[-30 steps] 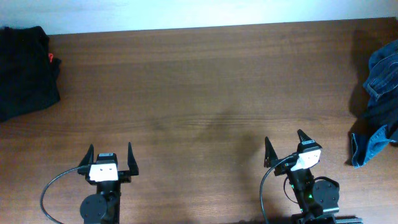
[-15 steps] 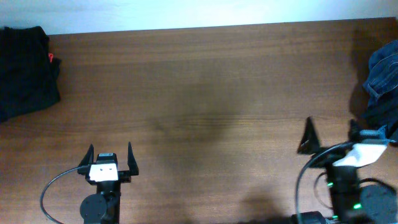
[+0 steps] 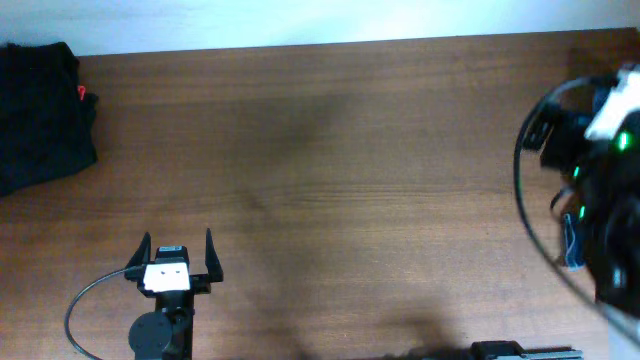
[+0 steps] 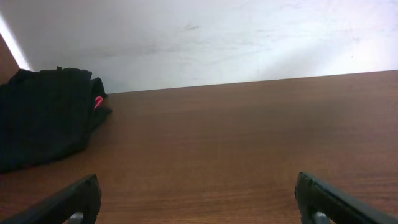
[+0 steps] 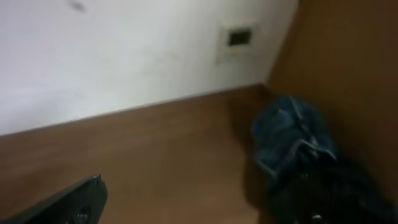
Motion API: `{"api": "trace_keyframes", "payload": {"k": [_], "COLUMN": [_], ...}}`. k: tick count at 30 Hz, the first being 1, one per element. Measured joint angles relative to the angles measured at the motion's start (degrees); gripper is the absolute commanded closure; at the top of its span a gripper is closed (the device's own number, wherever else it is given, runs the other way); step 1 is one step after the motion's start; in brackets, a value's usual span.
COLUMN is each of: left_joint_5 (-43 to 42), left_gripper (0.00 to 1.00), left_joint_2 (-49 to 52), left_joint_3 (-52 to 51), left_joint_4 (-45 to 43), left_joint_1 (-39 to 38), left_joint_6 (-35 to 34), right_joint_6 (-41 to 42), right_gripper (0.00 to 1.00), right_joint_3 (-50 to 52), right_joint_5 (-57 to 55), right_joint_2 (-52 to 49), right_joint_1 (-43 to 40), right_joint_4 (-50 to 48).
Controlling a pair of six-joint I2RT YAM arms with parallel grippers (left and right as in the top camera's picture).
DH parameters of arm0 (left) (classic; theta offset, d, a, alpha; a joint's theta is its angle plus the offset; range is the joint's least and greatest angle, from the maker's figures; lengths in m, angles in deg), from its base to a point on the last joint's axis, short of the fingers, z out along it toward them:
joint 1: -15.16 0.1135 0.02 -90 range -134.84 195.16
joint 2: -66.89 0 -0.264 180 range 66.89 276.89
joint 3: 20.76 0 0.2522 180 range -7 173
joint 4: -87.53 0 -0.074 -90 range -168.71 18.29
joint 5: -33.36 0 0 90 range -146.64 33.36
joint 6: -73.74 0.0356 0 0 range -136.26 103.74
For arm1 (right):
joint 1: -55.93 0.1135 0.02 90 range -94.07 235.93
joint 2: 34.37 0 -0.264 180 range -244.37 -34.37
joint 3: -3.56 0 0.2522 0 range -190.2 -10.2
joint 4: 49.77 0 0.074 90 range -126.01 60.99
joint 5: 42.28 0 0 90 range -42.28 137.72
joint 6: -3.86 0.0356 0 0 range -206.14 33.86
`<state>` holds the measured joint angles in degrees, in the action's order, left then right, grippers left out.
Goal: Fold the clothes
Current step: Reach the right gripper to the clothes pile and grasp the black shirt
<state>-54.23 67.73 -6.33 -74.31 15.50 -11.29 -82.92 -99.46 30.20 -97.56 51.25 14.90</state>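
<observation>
1. The left tool (image 3: 177,242) is sitting wide open and empty, low at the near edge of the desk (image 3: 330,150). The black clothes (image 3: 40,110) are lying bunched in the far left corner, well apart from it.
2. The right tool (image 5: 199,208) is hanging wide and empty, facing a heap of blue denim (image 5: 292,134) with darker cloth (image 5: 339,193) just beside it in the far right corner. Only one of its fingers (image 5: 68,202) is showing clearly, and the right wrist view is coming out smeared.
3. Risk: a pinch into that heap is likely catching several layers at once, or denim and dark cloth together. Two garments would then be dragging out as one.
4. Risk: the heap is sitting tight in the corner. Fingers coming in low could be jamming against the desk or the side wall (image 5: 348,56) rather than closing on cloth.
5. Risk: the cable (image 3: 528,205) looping off the right arm is hanging well above the heap but could be snagging a fold once the arm comes down.
6. Risk: hems and sleeves are reading poorly on black cloth. A badly chosen hold would be leaving a twisted spread.
</observation>
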Motion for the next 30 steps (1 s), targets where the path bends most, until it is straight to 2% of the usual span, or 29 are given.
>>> {"api": "trace_keyframes", "payload": {"k": [6, 12, 16, 26, 30], "left_joint_5": [0.0, 0.0, 0.0, 0.0, 0.0], "left_gripper": [0.01, 0.01, 0.01, 0.01, 0.01], "left_joint_2": [0.0, 0.0, 0.0, 0.0, 0.0], "left_joint_3": [0.0, 0.0, 0.0, -0.02, -0.02], "left_joint_4": [0.0, 0.02, 0.0, 0.02, 0.0], "left_joint_1": [0.0, 0.0, 0.0, 0.0, 0.0], "left_joint_6": [0.0, 0.0, 0.0, 0.0, 0.02], "right_joint_6": [0.42, 6.67, 10.49, 13.42, 13.57], "right_gripper": [0.01, 0.01, 0.0, 0.15, 0.16], "right_joint_3": [-1.62, -1.66, -1.7, -1.73, -1.73], "right_joint_5": [6.73, 15.52, 17.64, 19.37, 20.24], "right_joint_2": [-7.06, -14.27, -18.38, -30.99, -34.49], "right_joint_1": [-17.07, -37.46, -44.13, -51.67, -55.1], "right_joint_4": [1.14, 1.31, 1.86, 2.51, 0.92]}}
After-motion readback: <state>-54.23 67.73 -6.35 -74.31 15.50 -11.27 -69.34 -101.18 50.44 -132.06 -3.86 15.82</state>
